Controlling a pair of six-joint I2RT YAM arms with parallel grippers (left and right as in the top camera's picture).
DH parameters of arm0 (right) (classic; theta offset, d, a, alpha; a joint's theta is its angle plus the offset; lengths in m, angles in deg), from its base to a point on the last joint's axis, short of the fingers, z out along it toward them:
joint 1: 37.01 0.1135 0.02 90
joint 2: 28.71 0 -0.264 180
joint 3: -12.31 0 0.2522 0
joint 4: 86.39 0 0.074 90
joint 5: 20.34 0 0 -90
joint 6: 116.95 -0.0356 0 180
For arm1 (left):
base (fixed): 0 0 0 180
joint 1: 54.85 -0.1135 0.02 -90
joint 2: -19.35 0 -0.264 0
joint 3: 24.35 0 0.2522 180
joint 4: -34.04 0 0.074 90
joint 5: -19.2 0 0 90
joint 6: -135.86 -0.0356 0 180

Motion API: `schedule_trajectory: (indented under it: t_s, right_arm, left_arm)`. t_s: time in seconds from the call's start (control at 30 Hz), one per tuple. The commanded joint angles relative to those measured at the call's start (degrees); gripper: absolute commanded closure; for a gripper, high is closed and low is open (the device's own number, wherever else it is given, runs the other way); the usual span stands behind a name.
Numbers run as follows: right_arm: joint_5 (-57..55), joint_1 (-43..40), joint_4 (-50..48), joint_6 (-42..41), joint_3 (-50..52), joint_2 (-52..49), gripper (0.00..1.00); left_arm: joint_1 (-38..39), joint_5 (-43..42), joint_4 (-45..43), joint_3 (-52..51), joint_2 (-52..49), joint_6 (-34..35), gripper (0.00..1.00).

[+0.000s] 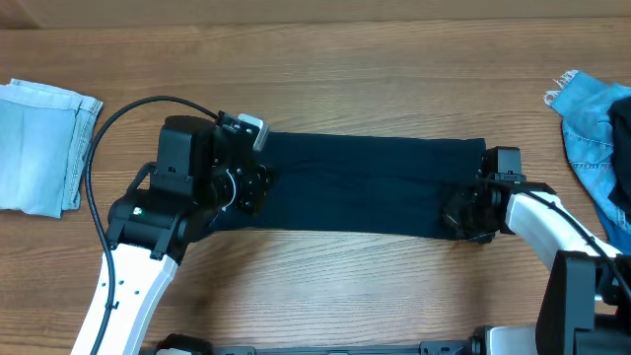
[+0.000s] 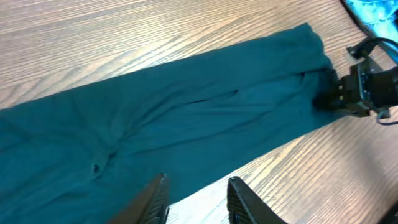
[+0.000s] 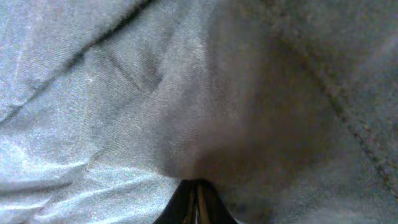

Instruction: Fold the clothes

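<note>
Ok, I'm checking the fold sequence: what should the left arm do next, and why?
Probably lower the left gripper and close on the left end of the navy garment: its jaws stand open over that end, holding nothing, while the right gripper seems pinched on the other end.

Wooden table point(image 1: 345, 59) bears navy garment point(image 1: 375, 182).

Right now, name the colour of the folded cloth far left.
Pale blue; the folded cloth shows best overhead.
</note>
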Motion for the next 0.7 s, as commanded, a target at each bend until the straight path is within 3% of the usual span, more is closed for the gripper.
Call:
schedule_trajectory:
  t_s: [0.0,0.2,0.4,0.47,0.6,0.67]
  right_arm:
    - [-9.05,-1.55,1.4,4.61,0.87,-1.95,0.82]
    - [4.98,-1.55,-2.73,9.81,-3.02,7.8,0.58]
    - [11.96,-1.55,-4.74,13.73,-3.02,8.5,0.55]
    - [13.6,-1.55,-6.12,17.18,-3.06,8.5,0.52]
    - [18.6,-1.57,-6.75,20.83,-4.85,8.52,0.52]
    - [19.69,-1.57,-6.78,20.81,-6.19,8.79,0.58]
  left_arm:
    - [0.39,6.56,-0.22,1.46,0.63,-1.31,0.48]
    - [0.39,14.03,-6.73,1.46,-3.08,-2.4,0.41]
    - [0.37,13.97,-11.74,1.46,-19.61,-2.36,0.48]
    - [0.35,14.1,-13.44,1.46,-24.46,-2.4,0.53]
    - [0.07,15.67,-17.55,1.46,-31.71,-2.43,0.75]
    - [-0.31,16.81,-19.17,1.46,-34.95,-2.4,0.85]
